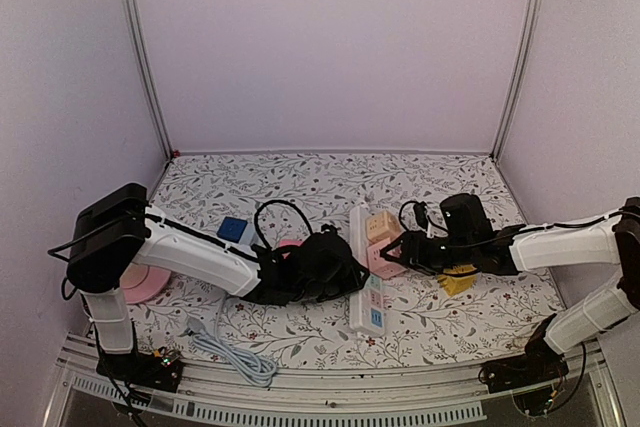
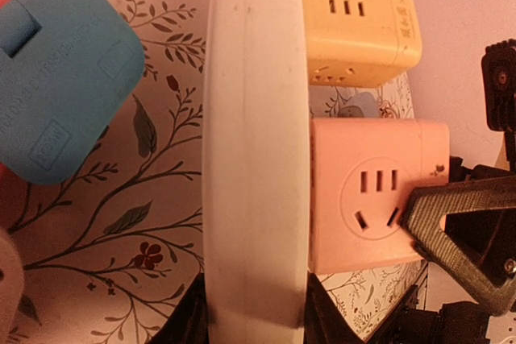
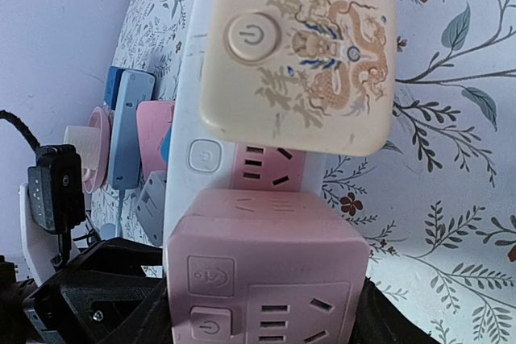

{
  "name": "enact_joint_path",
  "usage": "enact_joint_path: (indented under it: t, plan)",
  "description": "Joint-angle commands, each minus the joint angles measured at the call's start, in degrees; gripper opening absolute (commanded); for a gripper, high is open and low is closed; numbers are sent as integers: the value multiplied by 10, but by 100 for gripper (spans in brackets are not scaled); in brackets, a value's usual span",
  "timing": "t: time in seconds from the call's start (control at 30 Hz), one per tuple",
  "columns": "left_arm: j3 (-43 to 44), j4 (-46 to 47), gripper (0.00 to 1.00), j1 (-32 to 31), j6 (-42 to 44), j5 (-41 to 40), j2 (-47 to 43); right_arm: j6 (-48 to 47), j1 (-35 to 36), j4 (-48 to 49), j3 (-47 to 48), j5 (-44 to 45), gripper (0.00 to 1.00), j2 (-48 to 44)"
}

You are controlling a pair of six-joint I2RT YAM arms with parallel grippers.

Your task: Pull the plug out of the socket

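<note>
The socket is a long white power strip (image 1: pixel 359 222) (image 2: pixel 258 118) (image 3: pixel 187 102) lying on the floral table. Two cube plugs sit in it: a beige one (image 1: pixel 381 226) (image 2: pixel 355 22) (image 3: pixel 298 54) and, nearer, a pink one (image 1: pixel 383 259) (image 2: pixel 375 191) (image 3: pixel 266 271). My left gripper (image 1: pixel 345 272) (image 2: pixel 256 320) is shut on the strip, one dark finger on each long side. My right gripper (image 1: pixel 395 252) (image 3: pixel 266 328) is shut on the pink plug from the right. The pink plug stands flush against the strip.
A blue adapter (image 1: pixel 233 229) (image 2: pixel 56 70) lies left of the strip, beside a pink disc (image 1: pixel 148 282). A yellow block (image 1: pixel 458 280) rests under the right arm. A coiled white cable (image 1: pixel 235 352) lies near the front edge. Purple walls enclose the table.
</note>
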Motion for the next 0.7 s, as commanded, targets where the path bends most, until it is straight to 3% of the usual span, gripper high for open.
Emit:
enact_joint_path:
  t: [0.0, 0.3, 0.67]
  plan:
    - [-17, -92, 0, 20, 0, -66, 7, -34, 3, 23, 9, 9, 14, -37]
    - [-17, -93, 0, 19, -1, -68, 6, -64, 57, -47, 66, 80, 14, -31]
    - [-25, -93, 0, 19, -4, -72, -1, -73, 1, -32, 7, 44, 9, -62]
